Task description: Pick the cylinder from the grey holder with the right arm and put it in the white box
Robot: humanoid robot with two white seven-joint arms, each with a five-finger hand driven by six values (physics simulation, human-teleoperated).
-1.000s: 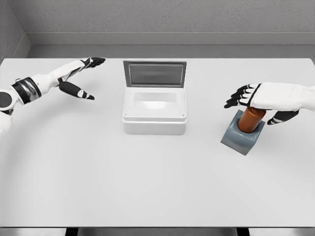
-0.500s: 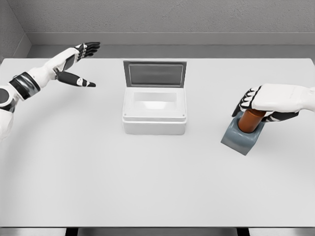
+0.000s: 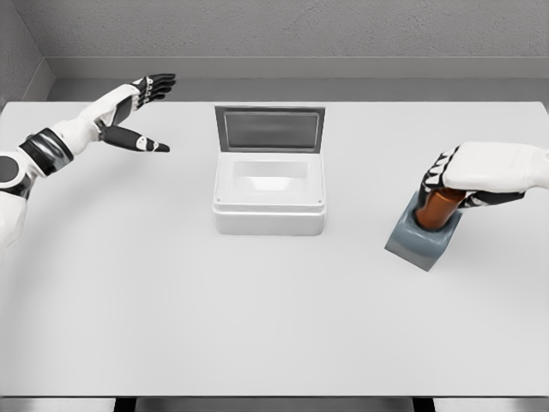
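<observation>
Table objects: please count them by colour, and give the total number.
White: 1, the white box with its lid open.
Grey: 1, the grey holder.
Brown: 1, the cylinder, standing in the holder with the right hand closed on its top.
Total: 3.

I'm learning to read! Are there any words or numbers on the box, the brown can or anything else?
No words, numbers or signs show anywhere: the white box, the brown cylinder, the grey holder and the table are all plain.
</observation>
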